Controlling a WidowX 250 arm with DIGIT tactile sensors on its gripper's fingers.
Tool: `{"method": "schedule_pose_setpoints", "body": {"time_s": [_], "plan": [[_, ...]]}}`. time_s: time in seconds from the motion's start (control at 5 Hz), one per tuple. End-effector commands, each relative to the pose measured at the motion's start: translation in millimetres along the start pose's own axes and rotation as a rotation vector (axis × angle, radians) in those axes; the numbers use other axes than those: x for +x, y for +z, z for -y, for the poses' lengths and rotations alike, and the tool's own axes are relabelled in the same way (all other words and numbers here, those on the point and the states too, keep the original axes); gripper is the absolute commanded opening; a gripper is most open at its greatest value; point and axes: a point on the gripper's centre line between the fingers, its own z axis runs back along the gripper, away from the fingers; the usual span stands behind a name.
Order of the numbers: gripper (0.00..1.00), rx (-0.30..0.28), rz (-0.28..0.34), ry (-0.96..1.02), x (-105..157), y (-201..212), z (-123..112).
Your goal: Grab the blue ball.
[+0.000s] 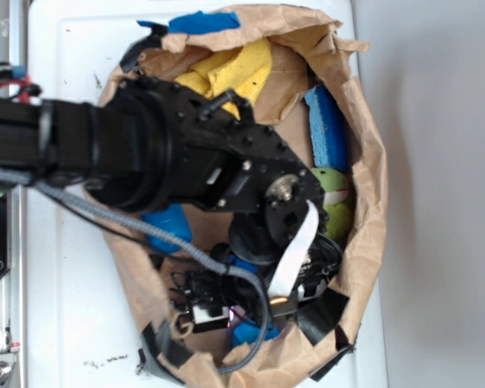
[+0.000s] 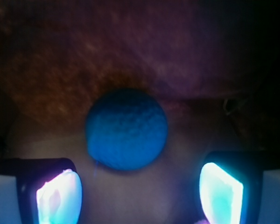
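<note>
Through the wrist view I see my claw spread wide, gripping nothing: its two glowing pads sit at the lower left and lower right corners with a broad gap between them. The blue ball lies just ahead of that gap, a little left of its centre line, resting on the brown paper floor. It is not yet between the pads; neither pad touches it. I judge the coming move to be a short advance straight forward with a slight nudge to the left, then a squeeze.

The ball is round, so it has no long axis and points nowhere; any closing direction should serve, though a smooth sphere may squirt out if I catch it off-centre.

From the exterior view, the claw is down at the near end of the brown paper bag on the white desk. A sliver of blue there beneath the arm may be the ball. A blue sponge and yellow cloth lie well apart from it.
</note>
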Motion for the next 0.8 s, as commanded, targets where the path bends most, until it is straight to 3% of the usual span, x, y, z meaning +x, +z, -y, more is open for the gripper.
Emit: {"method": "schedule_pose_setpoints", "body": {"time_s": [0.0,0.2,0.4,0.6], "plan": [[1.00,-0.098,-0.030,-0.096,22,-7,18],[1.00,-0.114,-0.024,-0.134,22,-3,31],[0.00,-0.102,-0.005,-0.138,21,-1,35],[0.00,-0.085,-0.007,-0.115,18,-5,32]]}}
